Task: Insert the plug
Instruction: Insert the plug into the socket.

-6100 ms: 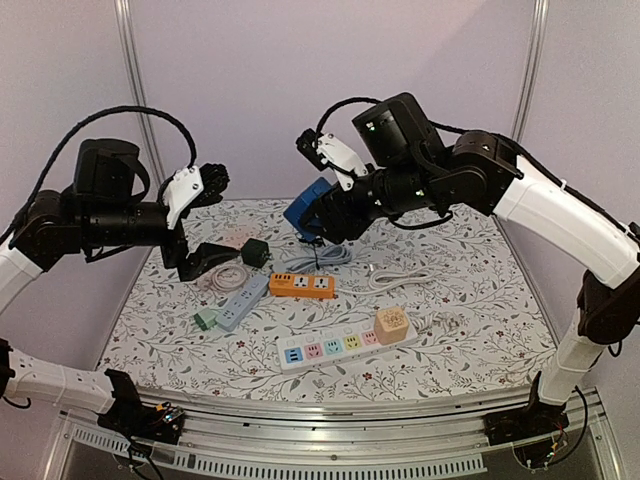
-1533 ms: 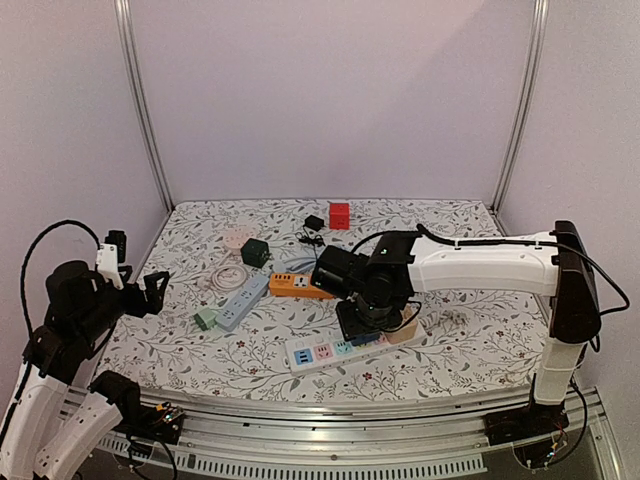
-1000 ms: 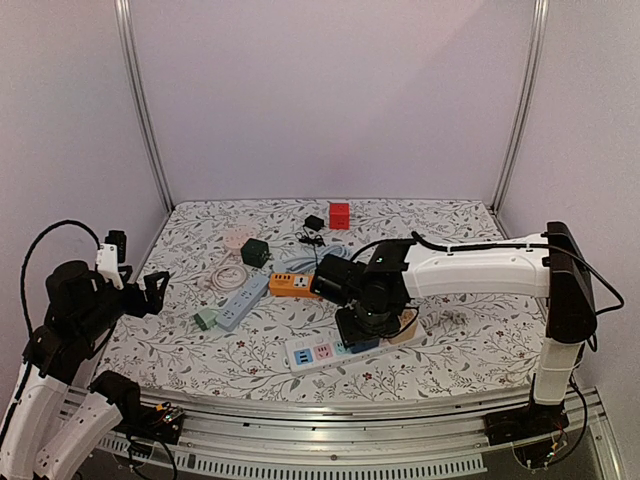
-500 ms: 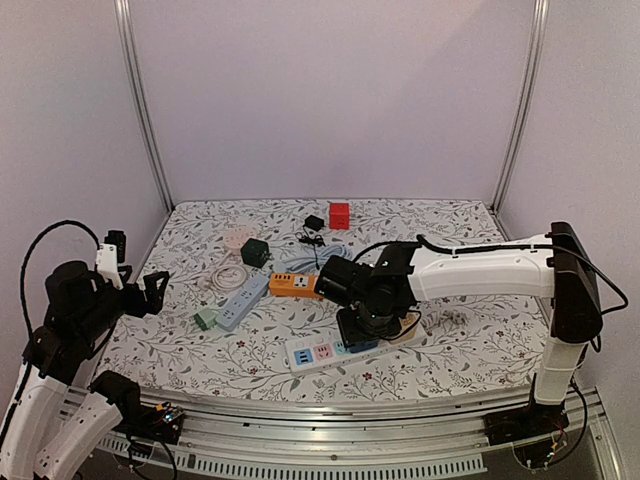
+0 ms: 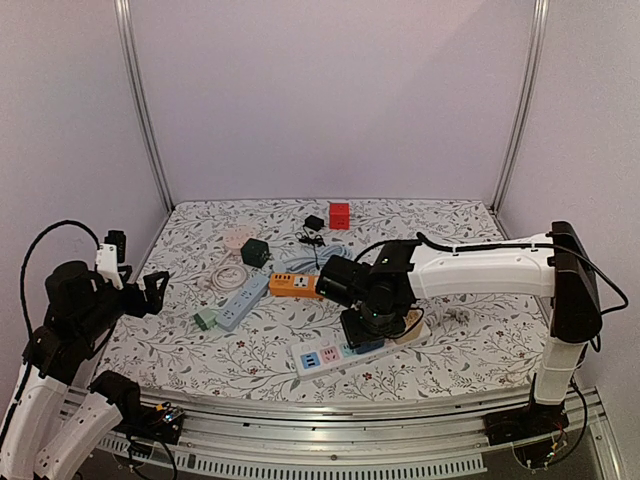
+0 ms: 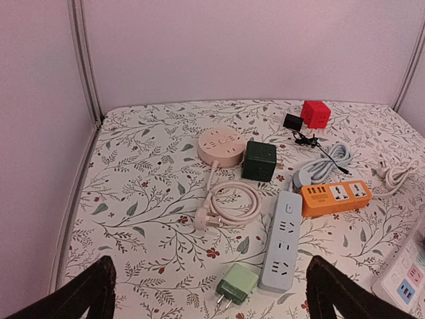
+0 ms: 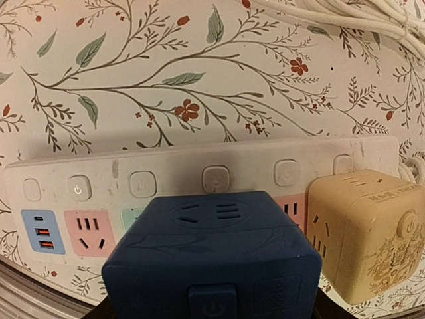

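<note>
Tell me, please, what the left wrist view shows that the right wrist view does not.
Only the left wrist view shows the red cube, the pink round socket, the dark green cube, the orange power strip, the grey power strip and the green plug. Only the right wrist view shows the blue cube close up and the tan cube to its right. Both show the white power strip, a mere corner in the left wrist view, and the flowered tablecloth.

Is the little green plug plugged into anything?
No, the green plug lies loose beside the pale blue strip, its prongs bare.
</note>
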